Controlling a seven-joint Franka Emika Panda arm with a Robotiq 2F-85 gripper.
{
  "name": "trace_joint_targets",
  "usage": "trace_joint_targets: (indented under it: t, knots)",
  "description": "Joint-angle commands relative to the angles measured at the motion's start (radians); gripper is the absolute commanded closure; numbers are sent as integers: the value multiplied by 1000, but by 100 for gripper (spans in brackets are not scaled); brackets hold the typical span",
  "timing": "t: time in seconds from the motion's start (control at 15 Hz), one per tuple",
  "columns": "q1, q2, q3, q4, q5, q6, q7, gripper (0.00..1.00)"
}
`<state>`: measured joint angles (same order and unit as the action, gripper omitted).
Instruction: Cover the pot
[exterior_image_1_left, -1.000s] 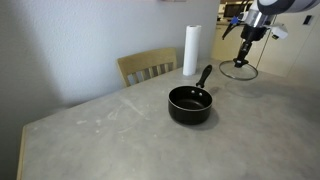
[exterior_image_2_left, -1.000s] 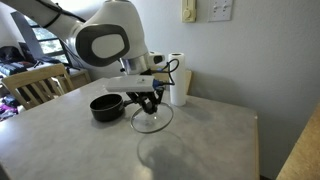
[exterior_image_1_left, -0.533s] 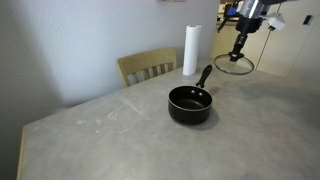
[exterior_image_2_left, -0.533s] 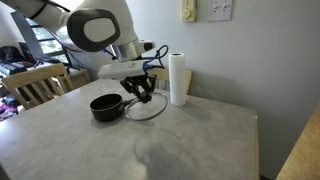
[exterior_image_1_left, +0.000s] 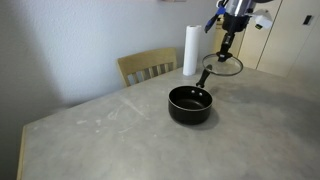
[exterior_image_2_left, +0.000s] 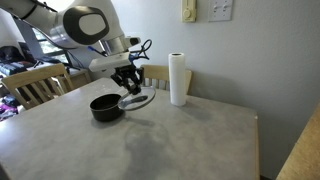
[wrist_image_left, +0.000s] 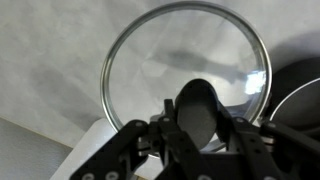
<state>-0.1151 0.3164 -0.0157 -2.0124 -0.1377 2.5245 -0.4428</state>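
Gripping 1 glass lid (exterior_image_1_left: 232, 68) by its knob (wrist_image_left: 200, 105), the pincer (exterior_image_1_left: 224, 55) hangs clenched above the counter (exterior_image_1_left: 100, 130). The pot (exterior_image_1_left: 190, 103) sits lower, near the pincer, uncovered. Lid likely rigid, slick, breakable; knob is the safest hold. Pot looks stiff, steady.

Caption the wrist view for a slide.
Robotiq gripper holds the round metal-rimmed glass lid aloft, small round black saucepan at the right edge.
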Motion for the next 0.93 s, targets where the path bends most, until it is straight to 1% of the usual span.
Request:
trace_joint_targets:
  t: [0.0, 0.4, 0.67, 0.87]
  knots:
    - [16, -15, 13, 28, -8, -62, -8, 85]
    - [80, 5, 40, 49, -11, -95, 56, 85]
    - [145, 35, 65, 64, -5, -82, 194, 85]
    - [186, 54, 67, 75, 0, -74, 305, 85]
